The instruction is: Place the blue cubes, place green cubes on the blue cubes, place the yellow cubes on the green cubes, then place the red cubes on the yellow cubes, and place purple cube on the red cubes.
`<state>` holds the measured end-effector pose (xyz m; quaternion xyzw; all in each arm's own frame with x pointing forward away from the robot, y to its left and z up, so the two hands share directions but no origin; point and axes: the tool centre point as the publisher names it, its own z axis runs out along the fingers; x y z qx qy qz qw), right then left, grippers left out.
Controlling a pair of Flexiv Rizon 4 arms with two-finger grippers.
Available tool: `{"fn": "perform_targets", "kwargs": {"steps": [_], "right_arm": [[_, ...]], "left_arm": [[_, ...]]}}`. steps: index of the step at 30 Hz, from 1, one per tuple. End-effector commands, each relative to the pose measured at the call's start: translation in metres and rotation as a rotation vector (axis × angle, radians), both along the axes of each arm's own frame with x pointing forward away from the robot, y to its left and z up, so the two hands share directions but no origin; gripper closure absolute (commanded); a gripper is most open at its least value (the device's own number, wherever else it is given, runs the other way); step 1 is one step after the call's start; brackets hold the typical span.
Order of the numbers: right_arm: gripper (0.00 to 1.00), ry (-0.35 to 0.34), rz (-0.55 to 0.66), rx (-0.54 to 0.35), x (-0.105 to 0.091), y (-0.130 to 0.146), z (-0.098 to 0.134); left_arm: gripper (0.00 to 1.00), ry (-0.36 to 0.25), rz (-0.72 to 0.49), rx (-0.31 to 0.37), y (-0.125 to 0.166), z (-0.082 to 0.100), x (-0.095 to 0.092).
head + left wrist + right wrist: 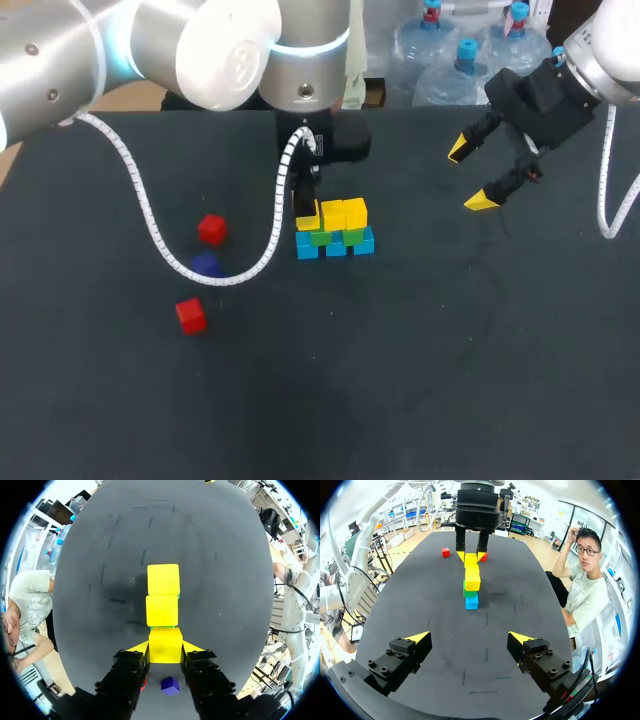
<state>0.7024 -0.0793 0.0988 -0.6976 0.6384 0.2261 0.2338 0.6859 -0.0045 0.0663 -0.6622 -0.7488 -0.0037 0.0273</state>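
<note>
Three blue cubes (335,247) lie in a row at the table's middle, with green cubes (351,236) on them and yellow cubes (345,213) on top. My left gripper (307,214) stands over the row's left end, shut on the third yellow cube (165,645), which rests on the green layer (162,627). Two red cubes (211,229) (190,315) and a purple cube (205,264) lie loose to the left. My right gripper (470,175) hovers open and empty at the back right, facing the stack (471,587).
The left arm's white coiled cable (150,225) loops low over the table between the loose cubes and the stack. The purple cube (170,685) shows under the left gripper's body.
</note>
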Motion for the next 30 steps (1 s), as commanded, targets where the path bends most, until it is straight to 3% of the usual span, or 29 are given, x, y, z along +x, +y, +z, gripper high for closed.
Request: {"fn": "perform_targets", "kwargs": {"steps": [1, 30], "right_arm": [[0.00, 0.000, 0.001, 0.001, 0.0000, 0.0000, -0.0001], [0.00, 0.000, 0.001, 0.001, 0.0000, 0.0000, -0.0001]], "left_arm": [[1.00, 0.001, -0.003, 0.002, -0.0024, -0.0009, 0.0016], [1.00, 0.007, 0.003, 0.013, -0.0057, -0.0004, -0.0002]]}}
